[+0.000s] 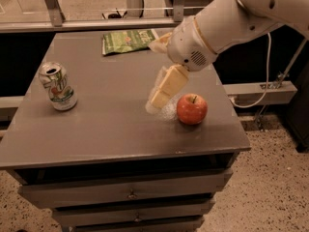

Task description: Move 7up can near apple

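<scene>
The 7up can point(58, 87) stands upright near the left edge of the grey table point(116, 134), silver-white with green and red markings. The red apple point(192, 108) sits near the front right of the table. My gripper point(157, 102) hangs down from the white arm, low over the table just left of the apple and not touching it. It is well to the right of the can, with nothing seen in it.
A flat green snack bag point(128, 41) lies at the back of the table. Drawers point(130, 195) sit below the tabletop. A white cable point(263, 81) and a ledge are to the right, with a speckled floor around.
</scene>
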Tool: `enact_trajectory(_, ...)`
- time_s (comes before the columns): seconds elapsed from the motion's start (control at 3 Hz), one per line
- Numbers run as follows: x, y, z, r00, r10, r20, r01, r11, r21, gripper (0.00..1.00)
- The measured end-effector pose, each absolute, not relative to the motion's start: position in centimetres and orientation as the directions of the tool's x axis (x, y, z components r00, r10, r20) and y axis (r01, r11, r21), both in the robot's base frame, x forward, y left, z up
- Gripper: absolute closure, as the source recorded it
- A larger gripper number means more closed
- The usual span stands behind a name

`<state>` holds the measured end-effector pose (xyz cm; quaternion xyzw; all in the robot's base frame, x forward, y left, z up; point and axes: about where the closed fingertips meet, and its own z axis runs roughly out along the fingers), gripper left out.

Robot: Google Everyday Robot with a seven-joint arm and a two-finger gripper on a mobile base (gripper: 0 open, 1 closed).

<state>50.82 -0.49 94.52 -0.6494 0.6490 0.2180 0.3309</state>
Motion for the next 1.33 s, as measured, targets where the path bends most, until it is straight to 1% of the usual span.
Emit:
enact_trajectory(0.33, 52.2, 4.1, 93.9, 0.098, -0.631, -0.769, -0.99, 0.02, -0.143, 0.0)
enact_trajectory(0.67, 55.3, 11.5, 92.4, 0.12, -0.522, -0.844, -0.99, 0.004, -0.143, 0.0)
enact_trajectory(1.0, 57.4, 16.6, 91.5, 0.115, -0.44, -0.89, -0.992, -0.001, -0.128, 0.0)
enact_trajectory(1.33, 57.8, 19.7, 91.1, 0.101, -0.397, -0.912, -0.995, -0.025, -0.099, 0.0)
